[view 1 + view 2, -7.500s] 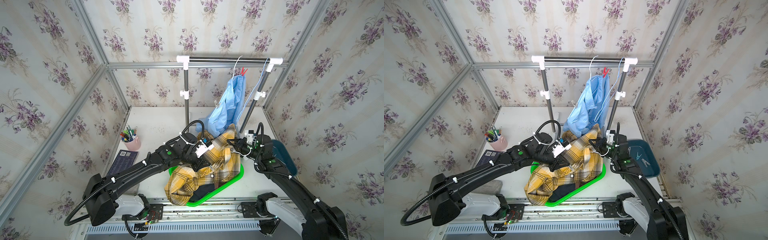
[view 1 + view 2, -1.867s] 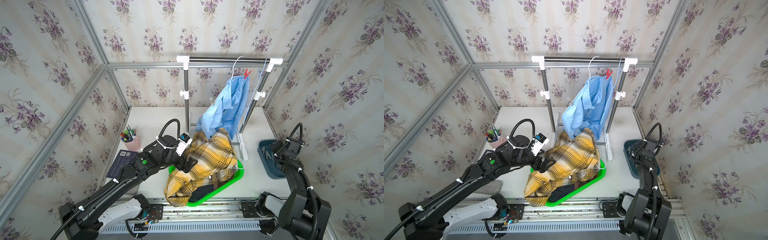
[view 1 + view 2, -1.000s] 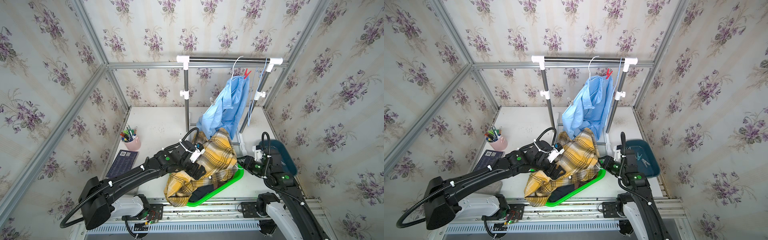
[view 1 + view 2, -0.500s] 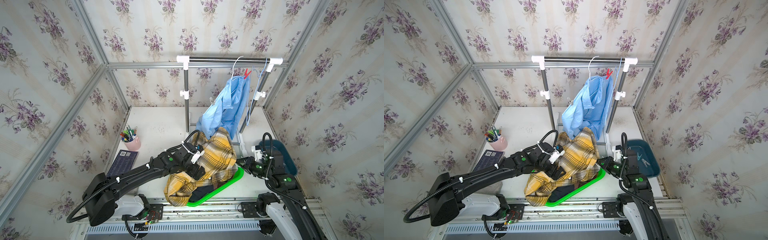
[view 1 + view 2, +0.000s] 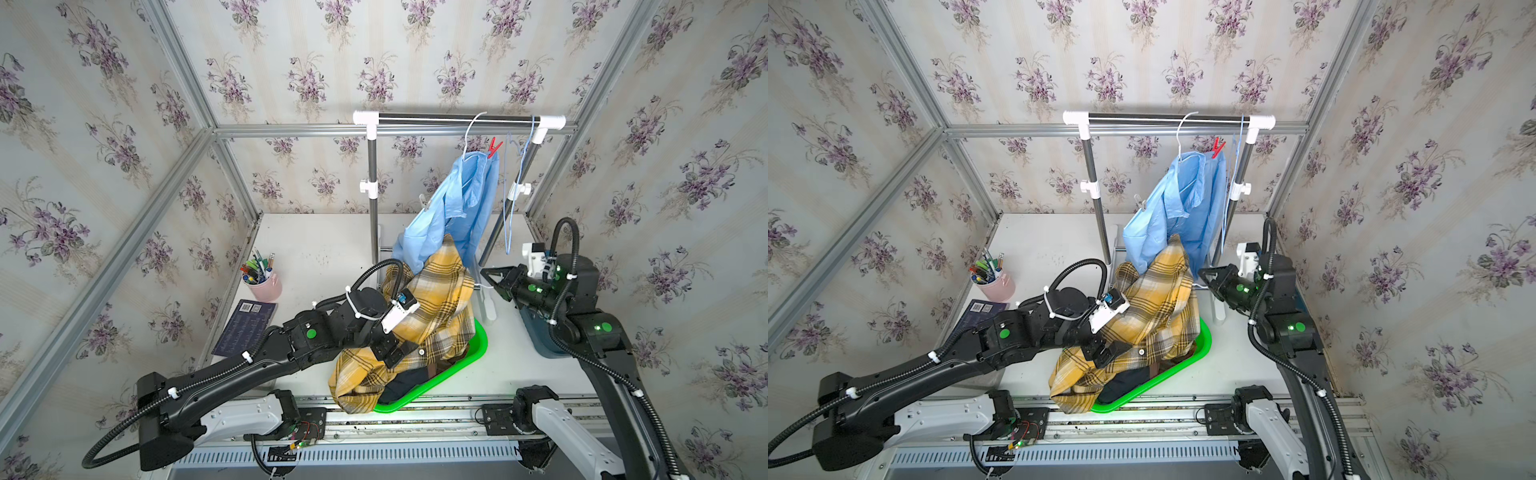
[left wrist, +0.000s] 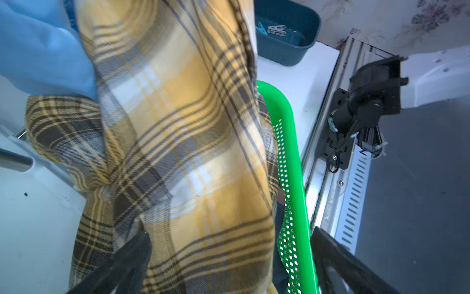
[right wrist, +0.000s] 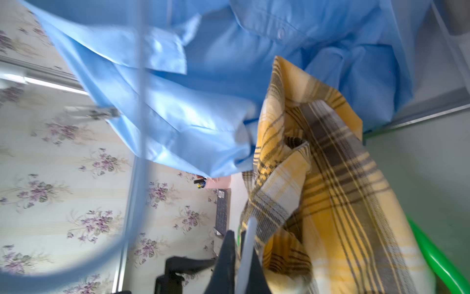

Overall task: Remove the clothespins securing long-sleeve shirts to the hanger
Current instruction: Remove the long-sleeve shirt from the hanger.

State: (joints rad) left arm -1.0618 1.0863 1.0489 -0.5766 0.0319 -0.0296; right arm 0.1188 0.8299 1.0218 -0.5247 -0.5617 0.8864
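Surface (image 5: pixel 316 249): yellow plaid shirt (image 5: pixel 440 299) in green basket (image 5: pixel 480 345)
Right pincer (image 5: pixel 485 272): just clamped onto pale hanger wire (image 7: pixel 245 252)
Left pincer (image 6: pixel 230 234): gaping over the plaid
Red clothespin (image 5: pixel 494 146): still on hanging blue shirt (image 5: pixel 457 208)
Upshot: unclipping comes next, I guess

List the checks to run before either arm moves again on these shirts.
1. Left gripper open, jaws astride the plaid shirt: ok.
2. Right gripper shut on a pale bar: ok. Whether it is hanger or clip: cannot tell.
3. Plaid shirt free of clothespins: cannot tell, folds hide it.
4. Red clothespin off the blue shirt: not ok, clipped at the hanger top.
5. Grey clothespin off the blue shirt's lower shoulder: not ok.
6. Teal bin holds removed clothespins: ok.
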